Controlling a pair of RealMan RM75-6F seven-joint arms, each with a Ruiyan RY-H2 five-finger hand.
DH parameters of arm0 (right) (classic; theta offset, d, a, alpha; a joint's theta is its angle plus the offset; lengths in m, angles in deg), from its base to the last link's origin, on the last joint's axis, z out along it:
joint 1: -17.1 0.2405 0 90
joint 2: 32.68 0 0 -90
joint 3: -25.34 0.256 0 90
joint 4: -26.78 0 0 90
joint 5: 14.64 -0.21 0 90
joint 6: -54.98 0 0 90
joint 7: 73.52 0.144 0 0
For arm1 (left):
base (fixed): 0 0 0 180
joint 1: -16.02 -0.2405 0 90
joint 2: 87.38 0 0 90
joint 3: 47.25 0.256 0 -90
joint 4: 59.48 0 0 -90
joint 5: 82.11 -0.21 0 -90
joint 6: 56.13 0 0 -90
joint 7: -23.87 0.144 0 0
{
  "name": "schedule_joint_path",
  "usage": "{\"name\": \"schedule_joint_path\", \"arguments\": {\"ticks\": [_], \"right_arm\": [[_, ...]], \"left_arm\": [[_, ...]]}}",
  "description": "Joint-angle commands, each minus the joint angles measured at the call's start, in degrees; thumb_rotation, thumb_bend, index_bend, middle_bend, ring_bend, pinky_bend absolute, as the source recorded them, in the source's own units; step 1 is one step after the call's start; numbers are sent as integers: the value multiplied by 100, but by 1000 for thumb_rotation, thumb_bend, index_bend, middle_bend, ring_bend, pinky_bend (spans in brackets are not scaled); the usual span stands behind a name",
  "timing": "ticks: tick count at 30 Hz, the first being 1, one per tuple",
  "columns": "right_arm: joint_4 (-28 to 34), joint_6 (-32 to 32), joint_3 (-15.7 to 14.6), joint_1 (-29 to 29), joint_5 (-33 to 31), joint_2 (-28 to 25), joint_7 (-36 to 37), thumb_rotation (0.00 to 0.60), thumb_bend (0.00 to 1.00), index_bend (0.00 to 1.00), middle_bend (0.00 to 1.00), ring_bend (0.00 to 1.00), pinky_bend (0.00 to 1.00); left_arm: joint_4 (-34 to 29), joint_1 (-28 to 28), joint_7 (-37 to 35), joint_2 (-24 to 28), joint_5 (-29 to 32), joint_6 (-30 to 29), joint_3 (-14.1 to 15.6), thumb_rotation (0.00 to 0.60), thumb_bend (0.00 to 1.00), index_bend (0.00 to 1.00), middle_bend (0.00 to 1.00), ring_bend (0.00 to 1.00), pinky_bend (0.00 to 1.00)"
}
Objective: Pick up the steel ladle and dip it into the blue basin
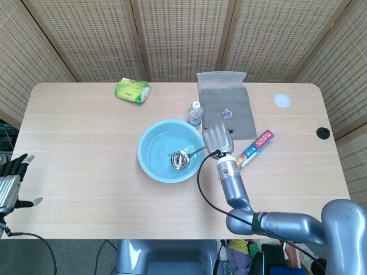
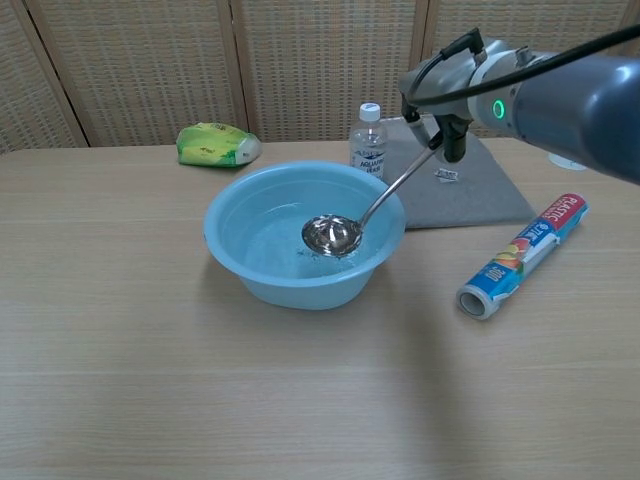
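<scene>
Chest view: the right hand (image 2: 440, 90) grips the handle of the steel ladle (image 2: 333, 235), whose bowl hangs tilted inside the blue basin (image 2: 235, 255), just above the bottom. Left hand (image 1: 11, 180), fingers apart and holding nothing, waits beside the table (image 1: 86, 189) edge.

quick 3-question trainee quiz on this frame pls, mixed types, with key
1. True or false: the ladle bowl is over the basin.
2. Which hand holds the ladle? A) left B) right
3. Fill in: the bottle stands behind the ____.

Key: 1 true; 2 B; 3 basin.
</scene>
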State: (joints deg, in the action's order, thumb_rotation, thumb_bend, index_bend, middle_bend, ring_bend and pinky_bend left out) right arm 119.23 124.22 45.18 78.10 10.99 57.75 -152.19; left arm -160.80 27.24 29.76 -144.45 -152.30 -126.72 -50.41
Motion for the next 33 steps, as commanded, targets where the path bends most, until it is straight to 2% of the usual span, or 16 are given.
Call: {"name": "schedule_joint_path", "arguments": {"ticks": [1, 14, 33], "right_arm": [[65, 35, 104, 31, -127, -53, 114, 600, 737, 811, 936, 948, 1000], [155, 244, 292, 366, -819, -191, 117, 600, 738, 811, 936, 948, 1000], [265, 780, 608, 996, -1856, -316, -381, 600, 737, 811, 936, 948, 1000]], "left_arm": [[4, 3, -10, 2, 11, 8, -4, 600, 0, 0, 0, 0, 0], [16, 14, -24, 8, 38, 30, -9, 600, 0, 0, 0, 0, 0], [64, 49, -77, 26, 115, 129, -19, 600, 0, 0, 0, 0, 0]]}}
